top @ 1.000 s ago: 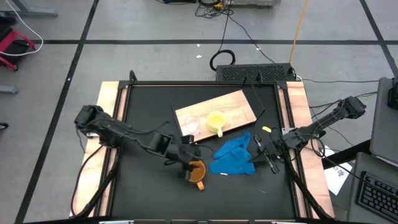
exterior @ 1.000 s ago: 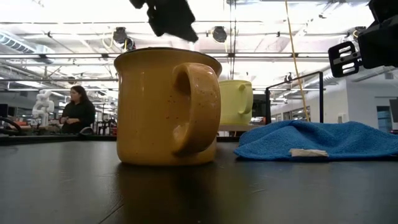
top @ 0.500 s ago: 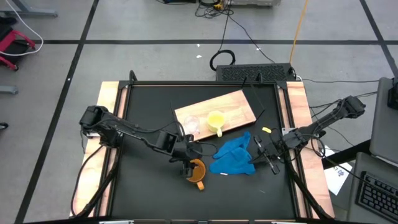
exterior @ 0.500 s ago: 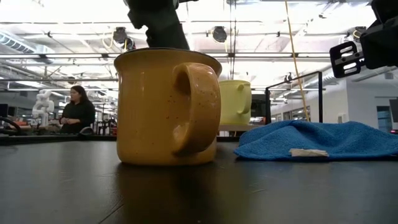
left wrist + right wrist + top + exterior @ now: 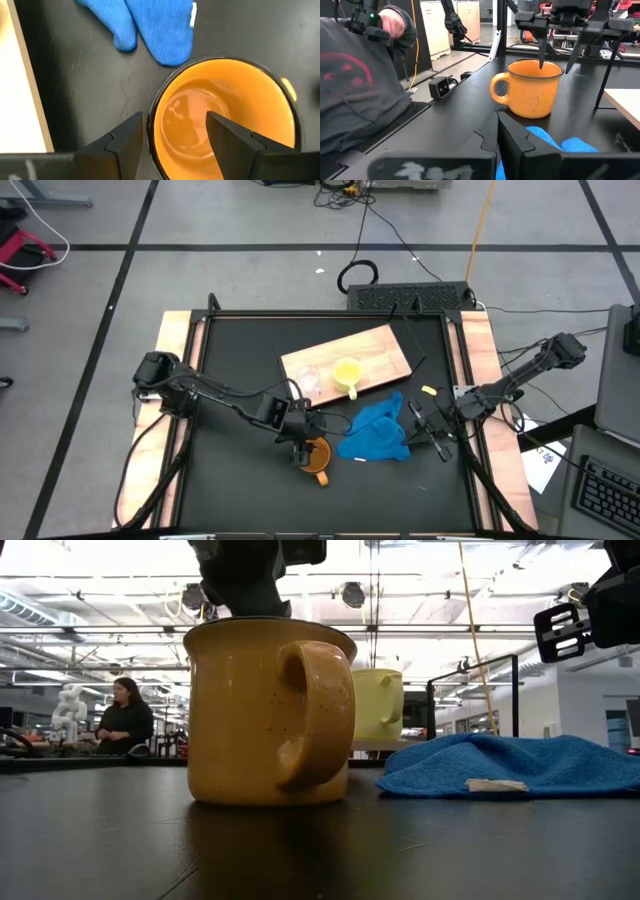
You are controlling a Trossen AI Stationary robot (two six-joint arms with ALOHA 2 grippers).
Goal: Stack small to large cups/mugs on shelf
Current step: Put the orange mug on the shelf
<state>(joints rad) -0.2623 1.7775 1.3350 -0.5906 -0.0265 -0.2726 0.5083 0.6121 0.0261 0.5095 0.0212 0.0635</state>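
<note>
The orange mug [image 5: 318, 456] stands upright on the black table, its handle toward the near edge. My left gripper [image 5: 303, 442] is open and comes down over the mug's rim. In the left wrist view one finger [image 5: 230, 137] is inside the cup and one finger [image 5: 125, 142] is outside its wall, with gaps showing. The yellow mug [image 5: 346, 373] and the clear glass cup [image 5: 307, 380] stand on the wooden board [image 5: 385, 350]. My right gripper [image 5: 414, 419] is shut and waits to the right of the blue cloth [image 5: 375, 432].
The blue cloth lies bunched just right of the orange mug [image 5: 265, 710] and near the board's near edge. A person in a grey top [image 5: 360, 95] is close beside the table in the right wrist view. Bare black tabletop lies left of and nearer than the mug.
My left gripper has moved a little toward the table's left and come down onto the orange mug, from above the rim until its fingers straddle the wall. The mug has stayed where it was.
</note>
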